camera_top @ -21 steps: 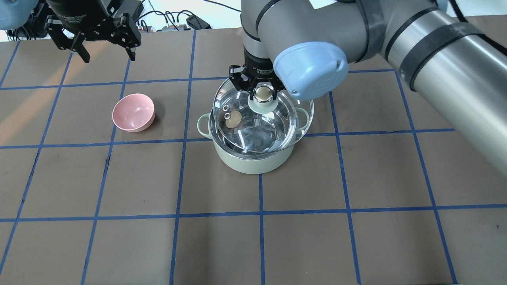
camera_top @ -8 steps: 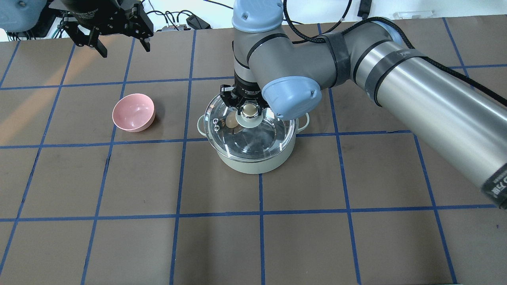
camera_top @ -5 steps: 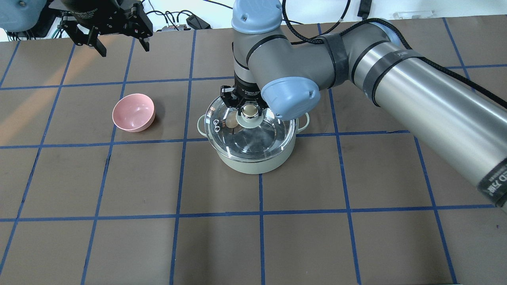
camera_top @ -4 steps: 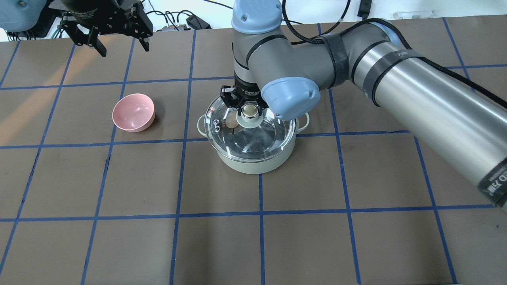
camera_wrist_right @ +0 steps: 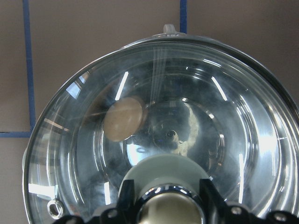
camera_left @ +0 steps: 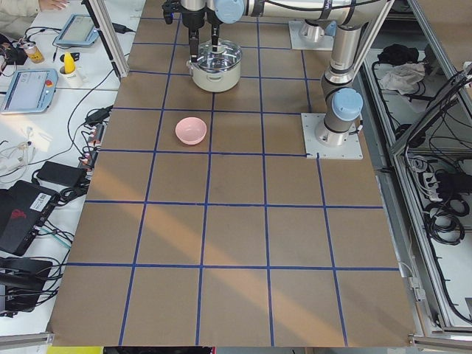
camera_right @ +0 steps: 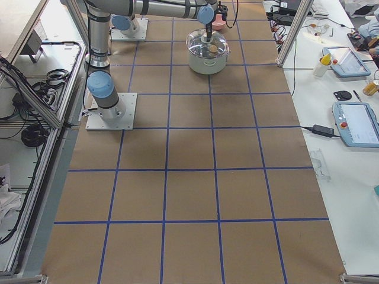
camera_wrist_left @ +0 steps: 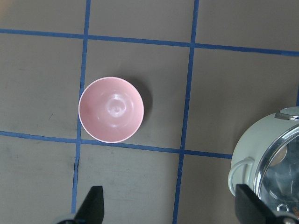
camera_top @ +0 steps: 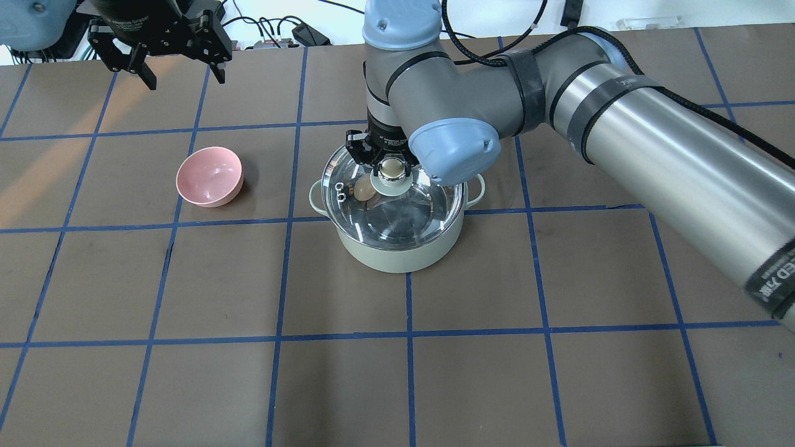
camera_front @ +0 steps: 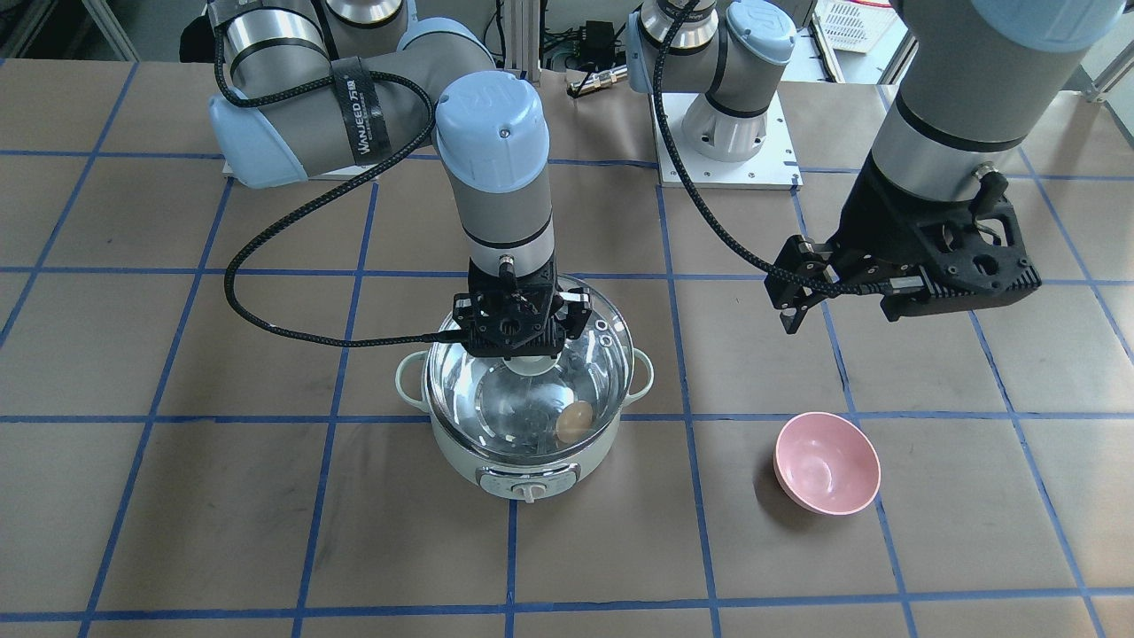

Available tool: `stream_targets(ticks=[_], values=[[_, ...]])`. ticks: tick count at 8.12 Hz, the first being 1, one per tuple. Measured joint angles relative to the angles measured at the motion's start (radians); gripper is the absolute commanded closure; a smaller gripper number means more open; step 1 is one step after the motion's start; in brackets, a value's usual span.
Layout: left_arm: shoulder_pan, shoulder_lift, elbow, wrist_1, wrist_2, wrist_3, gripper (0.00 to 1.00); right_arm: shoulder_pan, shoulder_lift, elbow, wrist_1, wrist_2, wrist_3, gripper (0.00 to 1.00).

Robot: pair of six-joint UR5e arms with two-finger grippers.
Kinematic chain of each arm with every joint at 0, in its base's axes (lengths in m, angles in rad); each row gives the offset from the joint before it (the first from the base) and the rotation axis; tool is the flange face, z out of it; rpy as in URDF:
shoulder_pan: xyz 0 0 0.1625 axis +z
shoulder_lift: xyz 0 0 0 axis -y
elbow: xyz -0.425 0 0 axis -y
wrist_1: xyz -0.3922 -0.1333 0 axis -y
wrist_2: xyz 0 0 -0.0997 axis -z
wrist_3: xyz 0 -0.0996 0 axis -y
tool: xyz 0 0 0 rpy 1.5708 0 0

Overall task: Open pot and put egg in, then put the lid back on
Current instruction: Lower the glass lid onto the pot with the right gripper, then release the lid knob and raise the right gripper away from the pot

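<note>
Overhead exterior: lid [camera_top: 404, 214] seated on pot [camera_top: 397, 257], egg [camera_top: 364, 189] inside.
The right gripper [camera_top: 391, 166] is clamped on lid; left gripper [camera_top: 185, 77] spread apart, well away from pot.

Brown tabletop [camera_top: 211, 391] (blue tape grid [camera_top: 410, 372])

Your bench [camera_top: 186, 279] is a brown surface ruled into squares by blue tape lines [camera_top: 211, 340]. You see the pot [camera_top: 397, 256] standing on it, over a crossing of two lines. The pink bowl [camera_top: 209, 176] sits upright in the neighbouring square, apart from the pot. A white mounting plate [camera_front: 771, 164] lies at the robot's side.
</note>
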Motion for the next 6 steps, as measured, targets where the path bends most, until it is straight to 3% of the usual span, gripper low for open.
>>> stream_targets(ticks=[4, 5, 6], values=[[0.0, -0.018, 0.001, 0.002, 0.012, 0.001, 0.0, 0.0, 0.016, 0.0, -0.026, -0.017, -0.009, 1.0], [0.0, -0.024, 0.003, 0.002, 0.027, 0.002, 0.0, 0.0, 0.017, 0.0, -0.026, -0.029, -0.01, 0.97], [0.0, -0.027, 0.003, 0.002, 0.048, 0.004, 0.0, 0.0, 0.017, 0.0, -0.025, -0.042, -0.008, 0.87]])
